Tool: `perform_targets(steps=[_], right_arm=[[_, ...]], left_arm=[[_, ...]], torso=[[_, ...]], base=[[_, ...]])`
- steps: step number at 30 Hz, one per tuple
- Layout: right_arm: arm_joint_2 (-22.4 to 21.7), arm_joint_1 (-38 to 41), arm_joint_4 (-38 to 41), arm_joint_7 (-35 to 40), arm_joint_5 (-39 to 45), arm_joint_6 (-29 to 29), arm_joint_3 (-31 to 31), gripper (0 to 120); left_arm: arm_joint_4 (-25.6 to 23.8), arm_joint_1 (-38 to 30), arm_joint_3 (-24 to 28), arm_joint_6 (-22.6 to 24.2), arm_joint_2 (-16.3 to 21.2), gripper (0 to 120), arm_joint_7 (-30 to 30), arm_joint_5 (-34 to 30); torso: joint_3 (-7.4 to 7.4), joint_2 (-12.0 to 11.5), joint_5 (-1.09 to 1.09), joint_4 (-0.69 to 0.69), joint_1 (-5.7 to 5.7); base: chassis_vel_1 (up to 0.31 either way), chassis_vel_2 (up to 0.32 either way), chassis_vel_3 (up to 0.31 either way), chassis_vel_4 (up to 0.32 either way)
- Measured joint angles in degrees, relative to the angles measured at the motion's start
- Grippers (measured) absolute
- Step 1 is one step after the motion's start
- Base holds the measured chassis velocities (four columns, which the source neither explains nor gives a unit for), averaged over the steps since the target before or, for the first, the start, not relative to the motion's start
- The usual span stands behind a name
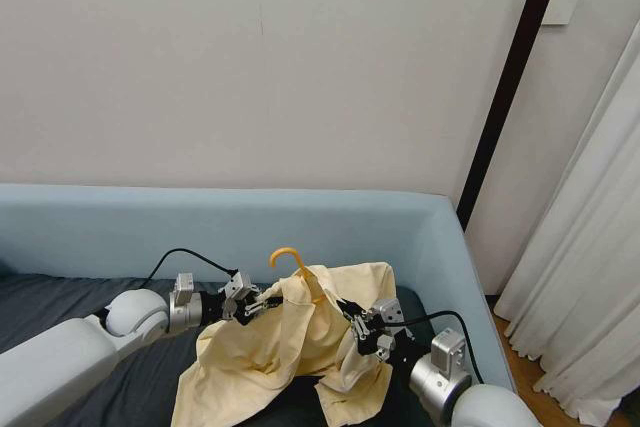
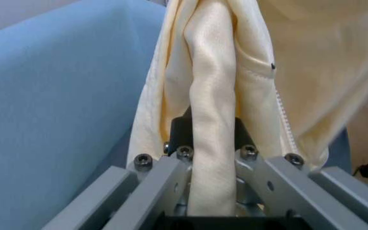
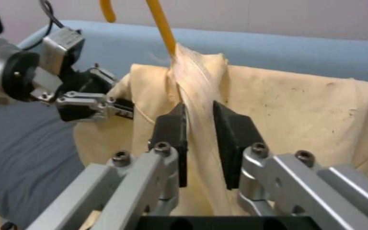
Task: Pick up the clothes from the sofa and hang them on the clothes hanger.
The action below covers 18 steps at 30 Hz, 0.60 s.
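The yellow shirt [image 1: 300, 347] is held up over the blue sofa [image 1: 200, 227], and a yellow hanger [image 1: 285, 255] pokes out of its top. The left end effector [image 1: 262, 305] pinches a fold of the shirt. The right end effector [image 1: 350, 319] loosens its hold on the cloth just under the hook.

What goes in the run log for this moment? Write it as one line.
left gripper: jaws shut on garment | right gripper: jaws opening on garment | hanger: hook above garment | over sofa
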Motion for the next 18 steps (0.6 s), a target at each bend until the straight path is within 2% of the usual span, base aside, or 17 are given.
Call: perform_targets(steps=[4, 5, 8, 9, 11, 12, 15, 16, 18], right_arm=[[-1.34, -1.33, 2.26, -3.47, -1.66, 1.78, -0.05, 38], [-1.34, -1.33, 2.26, -3.47, -1.66, 1.78, -0.05, 38], [-1.61, -1.94, 2.88, -4.58, -3.18, 2.67, 0.03, 48], [-1.71, -2.00, 2.91, -4.68, -3.55, 2.86, 0.15, 55], [-1.84, -2.01, 2.90, -4.73, -3.87, 3.06, 0.33, 58], [-2.15, -1.98, 2.75, -4.77, -4.21, 3.32, 0.86, 65], [-4.85, -1.90, 2.55, -4.86, -4.33, 3.58, 3.83, 77], [-4.85, -1.90, 2.55, -4.86, -4.33, 3.58, 3.83, 77], [-9.35, -0.85, 2.56, -5.48, -4.12, 3.69, 5.54, 86]], left_arm=[[0.81, -1.40, 0.02, -0.21, 0.47, 1, 0.27, 0.12], [0.81, -1.40, 0.02, -0.21, 0.47, 1, 0.27, 0.12], [1.15, -2.62, 0.02, -0.53, 0.86, 1, 0.82, 0.60], [1.24, -2.91, 0.01, -0.67, 0.97, 1, 1.07, 0.69], [1.31, -3.24, -0.01, -0.85, 1.16, 1, 1.35, 0.82], [1.44, -3.83, -0.03, -1.26, 1.55, 1, 1.95, 1.25], [2.92, -6.24, 0.04, -4.37, 1.92, 1, 4.87, 5.04], [2.92, -6.24, 0.04, -4.37, 1.92, 1, 4.87, 5.04], [4.20, -8.38, 0.36, -8.53, 1.73, 1, 8.55, 8.83]], torso=[[0.00, 0.00, -0.01, -0.01, 0.00], [0.00, 0.00, -0.01, -0.01, 0.00], [0.00, 0.00, 0.00, 0.00, -0.01], [0.00, 0.00, 0.00, 0.00, 0.00], [0.00, 0.00, 0.00, 0.00, 0.00], [0.00, 0.00, 0.00, 0.00, -0.01], [0.00, 0.00, 0.01, 0.01, 0.00], [0.00, 0.00, 0.01, 0.01, 0.00], [0.00, 0.00, 0.01, -0.01, 0.00]], base=[[0.000, 0.000, 0.000, 0.000], [0.000, 0.000, 0.000, 0.000], [0.000, 0.000, 0.000, 0.000], [0.000, 0.000, 0.000, 0.000], [0.000, 0.000, 0.000, 0.000], [0.000, 0.000, 0.000, 0.000], [0.000, 0.000, 0.000, 0.000], [0.000, 0.000, 0.000, 0.000], [0.000, 0.000, 0.000, 0.000]])
